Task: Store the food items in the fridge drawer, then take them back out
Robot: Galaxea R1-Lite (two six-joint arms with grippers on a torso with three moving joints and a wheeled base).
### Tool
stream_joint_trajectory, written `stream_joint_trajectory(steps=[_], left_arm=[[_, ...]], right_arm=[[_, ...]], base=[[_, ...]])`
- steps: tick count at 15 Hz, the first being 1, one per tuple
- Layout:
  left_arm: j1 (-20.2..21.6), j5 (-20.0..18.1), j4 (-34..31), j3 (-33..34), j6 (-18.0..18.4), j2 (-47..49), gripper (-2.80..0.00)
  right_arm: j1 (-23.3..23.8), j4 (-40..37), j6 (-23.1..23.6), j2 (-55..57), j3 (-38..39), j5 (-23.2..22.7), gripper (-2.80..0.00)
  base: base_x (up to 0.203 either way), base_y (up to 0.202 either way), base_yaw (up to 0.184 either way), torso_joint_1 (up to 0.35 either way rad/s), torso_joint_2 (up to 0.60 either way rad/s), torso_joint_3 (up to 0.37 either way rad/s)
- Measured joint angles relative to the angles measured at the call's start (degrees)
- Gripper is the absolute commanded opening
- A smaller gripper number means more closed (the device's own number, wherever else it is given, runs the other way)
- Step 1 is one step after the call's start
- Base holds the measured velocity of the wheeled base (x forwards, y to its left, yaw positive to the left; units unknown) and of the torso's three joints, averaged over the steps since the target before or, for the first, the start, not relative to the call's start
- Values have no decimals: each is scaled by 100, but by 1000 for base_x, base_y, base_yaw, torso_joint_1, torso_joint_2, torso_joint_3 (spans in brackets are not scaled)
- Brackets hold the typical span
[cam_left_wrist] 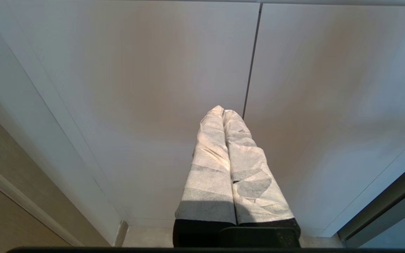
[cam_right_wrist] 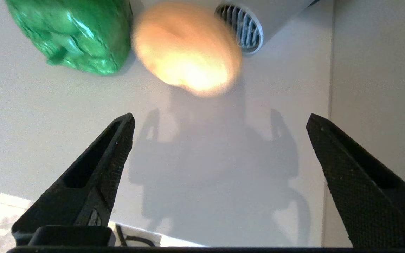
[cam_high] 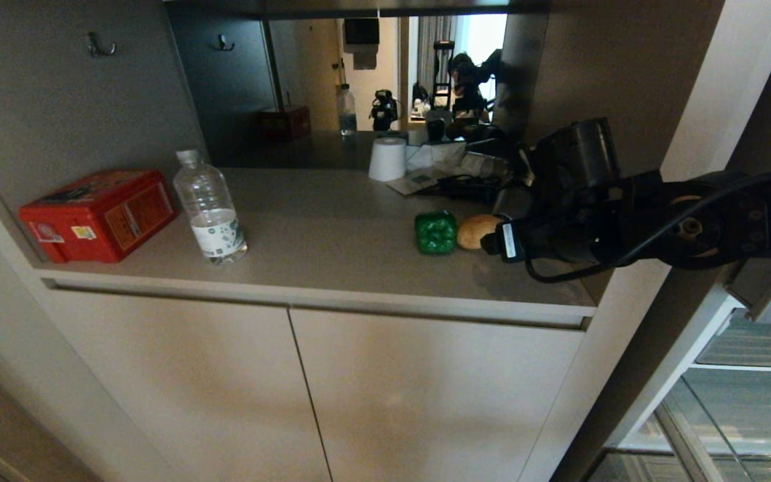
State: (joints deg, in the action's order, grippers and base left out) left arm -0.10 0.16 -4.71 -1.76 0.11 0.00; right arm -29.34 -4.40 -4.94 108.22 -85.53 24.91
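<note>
My right gripper (cam_right_wrist: 220, 123) hovers over the countertop (cam_high: 332, 227) near its right end, jaws spread wide and holding nothing. Dead ahead between the two fingertips lies the potato (cam_right_wrist: 187, 47), close but not yet between them; its long axis runs roughly crosswise to my approach, so I judge the jaws would close along its length unless the wrist turns. Just beside the potato, on the side toward the counter's middle, sits the bell pepper (cam_right_wrist: 74, 35), near enough that I cannot tell whether they touch. Behind the potato, toward the back corner, the hair dryer (cam_right_wrist: 244, 24) shows its vent. The fridge drawer (cam_high: 747, 395) stands low and off to my right, well apart from both food items. My left gripper (cam_left_wrist: 223, 116) is closed and empty, parked before the cabinet doors (cam_left_wrist: 153, 88); the right arm is clearly the nearer.
</note>
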Motion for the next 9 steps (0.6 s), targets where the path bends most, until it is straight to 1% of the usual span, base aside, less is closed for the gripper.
stream_joint_trajectory(steps=[4,7,9], left_arm=[[0,0,-2,0,1,0,-280],[0,0,-2,0,3,0,-280],[0,0,-2,0,0,0,-280]], right_arm=[[0,123,9,46,-41,-43,0],[-4,315,15,347,-292,-51,0],[-4,441,56,586,-438,-152,0]], base=[[0,0,0,0,0,0],[0,0,0,0,0,0],[0,0,0,0,0,0]])
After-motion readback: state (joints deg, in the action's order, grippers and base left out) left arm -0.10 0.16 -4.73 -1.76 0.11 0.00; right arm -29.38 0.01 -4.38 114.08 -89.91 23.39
